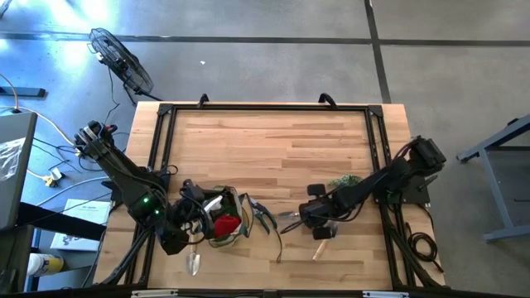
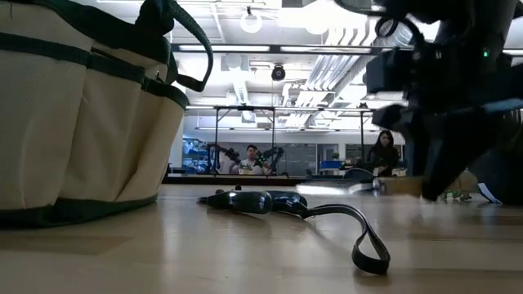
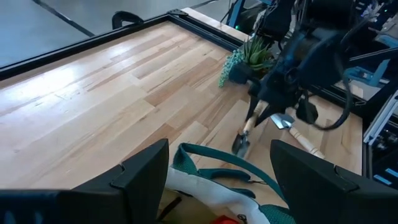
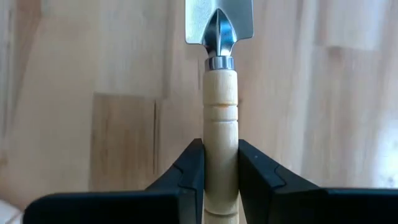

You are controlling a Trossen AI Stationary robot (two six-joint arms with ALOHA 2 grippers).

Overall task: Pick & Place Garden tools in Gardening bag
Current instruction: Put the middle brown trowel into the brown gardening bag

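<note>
1. Right wrist view: the right tool (image 4: pixel 221 167) is clamped on a trowel (image 4: pixel 220 93)'s wooden handle.
2. Left tool (image 3: pixel 217 174), fingers apart, sits at the gardening bag (image 1: pixel 222 217) on the worktop (image 1: pixel 265 141).

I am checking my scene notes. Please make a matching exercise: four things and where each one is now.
1 pruners
2 red cloth item
3 plant sprig
4 trowel

a in the gardening bag
b clamped in the right gripper
c flat on the table beside the bag
d near the right arm

Pairs: 1-c, 2-a, 3-d, 4-b. The left gripper is open by the bag.
</note>
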